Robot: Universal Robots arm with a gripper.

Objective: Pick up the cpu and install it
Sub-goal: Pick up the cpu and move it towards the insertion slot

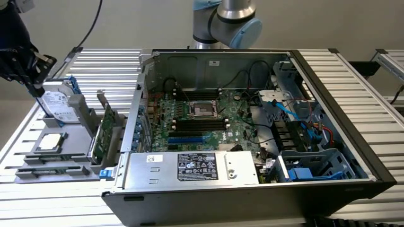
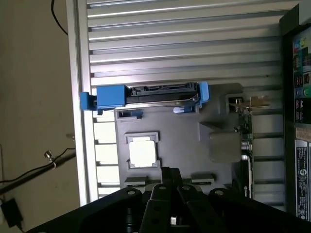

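The cpu (image 1: 50, 141) is a small flat silver square lying in a recess of the grey holder tray (image 1: 38, 163) at the exterior view's left, outside the computer case. In the wrist view the cpu (image 2: 143, 153) shows bright, just beyond my gripper (image 2: 171, 175). Its two black fingers are pressed together and hold nothing. In the exterior view my gripper (image 1: 37, 92) hangs above the far end of the tray, over the hard drive and clear of the cpu. The empty cpu socket (image 1: 203, 109) sits in the middle of the green motherboard.
A silver hard drive (image 1: 60, 101) with a blue bracket (image 2: 109, 96) stands on edge in the tray beside the cpu. A green expansion card (image 1: 104, 130) stands upright between the tray and the open case (image 1: 252, 189). Cables and a blue drive cage fill the case's right side.
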